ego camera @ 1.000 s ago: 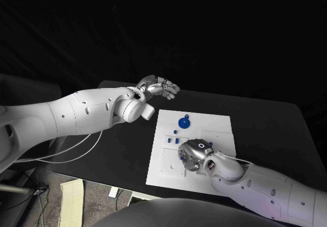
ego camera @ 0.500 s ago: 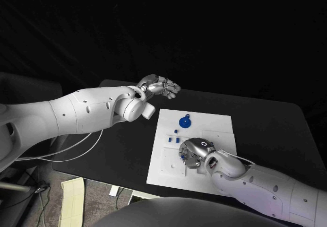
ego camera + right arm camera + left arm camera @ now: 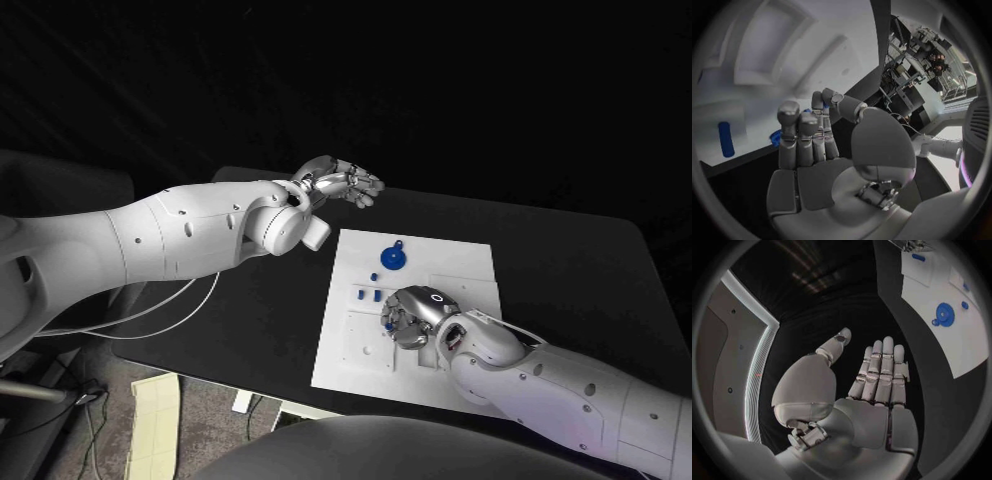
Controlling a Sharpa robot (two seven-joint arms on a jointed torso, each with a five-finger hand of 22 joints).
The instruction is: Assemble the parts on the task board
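The white task board (image 3: 433, 265) lies mid-table. On its far part sits a blue round disc (image 3: 391, 260), and a few small blue pegs (image 3: 368, 294) lie by its left edge. My right hand (image 3: 411, 316) is low over the board's middle, fingers bent down to it. In the right wrist view its thumb meets a fingertip (image 3: 824, 98) with a bit of blue between them, a small blue part (image 3: 809, 109). Another blue peg (image 3: 724, 139) lies on the board (image 3: 748, 95). My left hand (image 3: 343, 184) hovers beyond the board's far left corner, fingers (image 3: 879, 372) straight and holding nothing.
The left wrist view shows the board (image 3: 970, 347) off to the side with the blue disc (image 3: 944, 315) on it. Black table (image 3: 570, 260) surrounds the board. A white cable (image 3: 159, 310) hangs off the table's left edge.
My right hand has shifted a little toward the far side of the board, the blue bit at its fingertips going with it. The left hand has barely moved.
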